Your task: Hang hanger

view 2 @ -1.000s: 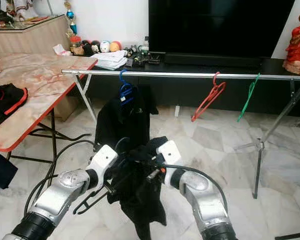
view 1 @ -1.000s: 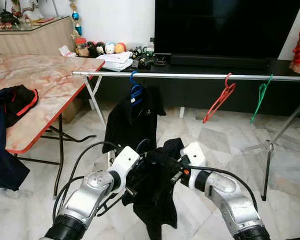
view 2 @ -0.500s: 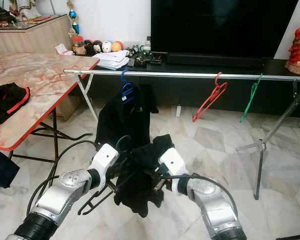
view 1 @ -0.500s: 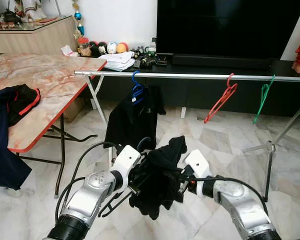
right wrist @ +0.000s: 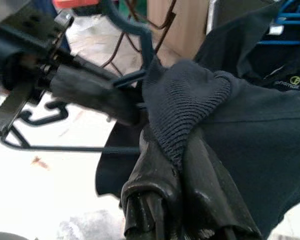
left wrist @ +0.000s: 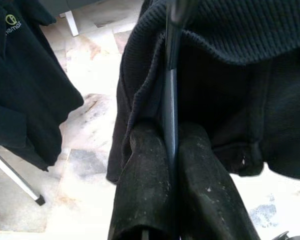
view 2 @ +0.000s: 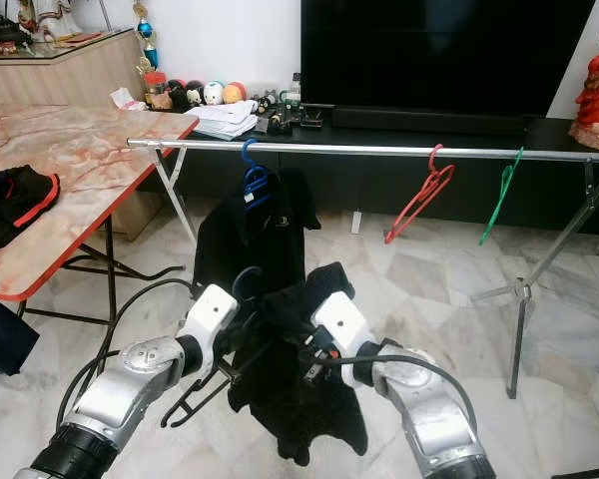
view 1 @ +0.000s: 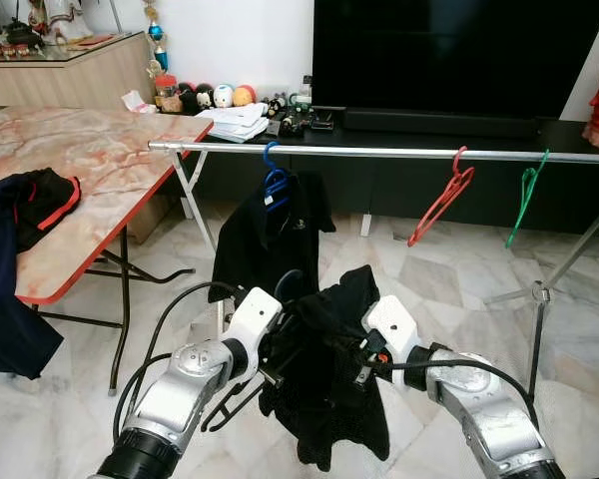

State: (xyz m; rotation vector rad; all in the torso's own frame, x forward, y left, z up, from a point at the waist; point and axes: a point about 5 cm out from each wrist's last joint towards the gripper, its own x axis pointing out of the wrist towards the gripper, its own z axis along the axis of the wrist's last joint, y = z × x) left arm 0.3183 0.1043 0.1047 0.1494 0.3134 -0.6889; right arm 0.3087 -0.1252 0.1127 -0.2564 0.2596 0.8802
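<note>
A black knit garment [view 1: 331, 391] hangs low in front of me between both grippers. My left gripper [view 1: 278, 349] is shut on the dark hanger [view 1: 230, 404], whose thin bar [left wrist: 169, 100] runs between the fingers and under the cloth. My right gripper [view 1: 357, 357] is shut on the garment's ribbed collar [right wrist: 186, 102]. The hanger's hook [right wrist: 140, 35] curves up beside the left gripper's fingers [right wrist: 90, 90]. Beyond, the silver clothes rail [view 1: 379, 152] spans the room at chest height.
On the rail hang a blue hanger with a black polo [view 1: 270, 230], a red hanger [view 1: 439, 200] and a green hanger [view 1: 524, 198]. A marble folding table [view 1: 100, 160] with dark clothes [view 1: 20, 215] stands at left. The rail's leg [view 1: 535, 329] is at right.
The garment has dropped open and now hangs longer below the grippers. My right gripper has shifted only slightly.
</note>
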